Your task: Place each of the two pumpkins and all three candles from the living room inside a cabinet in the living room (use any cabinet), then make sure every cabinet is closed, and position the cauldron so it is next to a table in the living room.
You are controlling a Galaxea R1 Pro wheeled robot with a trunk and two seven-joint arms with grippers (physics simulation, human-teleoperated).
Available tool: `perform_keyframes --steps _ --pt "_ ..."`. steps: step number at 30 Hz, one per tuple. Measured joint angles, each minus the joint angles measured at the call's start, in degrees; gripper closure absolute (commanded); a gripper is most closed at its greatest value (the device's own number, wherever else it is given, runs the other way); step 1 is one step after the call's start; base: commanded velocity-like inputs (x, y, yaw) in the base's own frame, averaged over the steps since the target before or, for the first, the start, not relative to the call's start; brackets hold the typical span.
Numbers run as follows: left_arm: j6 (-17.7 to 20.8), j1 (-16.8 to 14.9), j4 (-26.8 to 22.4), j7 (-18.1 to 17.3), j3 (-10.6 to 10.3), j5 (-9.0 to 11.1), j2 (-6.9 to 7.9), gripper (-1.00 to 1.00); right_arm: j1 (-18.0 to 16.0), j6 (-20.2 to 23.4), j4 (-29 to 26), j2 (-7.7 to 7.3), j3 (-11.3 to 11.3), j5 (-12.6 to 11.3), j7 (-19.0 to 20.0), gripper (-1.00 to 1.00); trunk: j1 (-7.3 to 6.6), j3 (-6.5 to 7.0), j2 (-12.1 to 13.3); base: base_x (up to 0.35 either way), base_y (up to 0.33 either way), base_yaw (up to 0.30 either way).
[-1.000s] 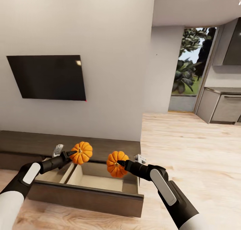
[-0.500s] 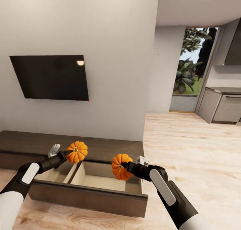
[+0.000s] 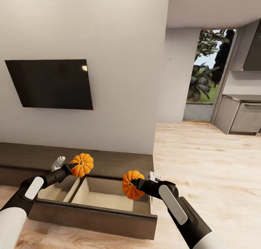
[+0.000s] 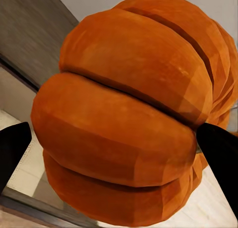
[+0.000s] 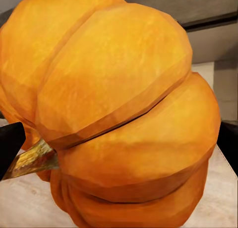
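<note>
Pumpkins (image 3: pixel 82 164) (image 3: pixel 131 184) in both hands, over open cabinet drawer (image 3: pixel 95 202); seemingly unlabelled.

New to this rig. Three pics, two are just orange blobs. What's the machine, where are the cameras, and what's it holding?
It is a simulated wheeled robot with two arms, driven remotely by a person. The wide picture comes from a camera on its head, looking forward and down over both arms. The other two come from cameras near each claw, looking along its fingers, so whatever is held looks huge.

The left claw is shut on one pumpkin, the close-up in the left wrist view. The right claw is shut on the other pumpkin, seen in the right wrist view.

Both are held above an open drawer of the low dark-brown cabinet. On the wall above hangs a black TV.
</note>
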Motion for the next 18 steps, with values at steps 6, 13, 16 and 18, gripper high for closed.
perform_keyframes --steps 6,13,16,18 --pt "1.4 0.0 -0.5 -0.1 -0.1 0.5 0.45 1.0 0.0 -0.1 0.0 -0.03 0.5 0.0 0.0 1.0 0.02 0.0 0.0 0.152 0.004 0.0" --pt "2.4 0.0 -0.5 -0.5 -0.3 0.6 0.61 1.0 0.0 -3.3 0.0 -0.04 0.8 0.0 0.4 1.0 0.01 0.0 0.0 0.148 0.099 0.0" --pt "2.6 -0.1 -0.6 -0.6 -0.3 0.5 0.63 1.0 0.0 -3.8 0.0 -0.09 0.8 -0.1 0.6 1.0 0.01 0.0 0.0 0.162 0.117 0.0" --pt "2.7 -0.1 -0.6 -0.6 -0.3 0.7 0.63 1.0 0.0 -3.9 0.0 -0.11 0.8 -0.1 0.7 1.0 0.02 0.0 0.0 0.064 0.046 0.0"
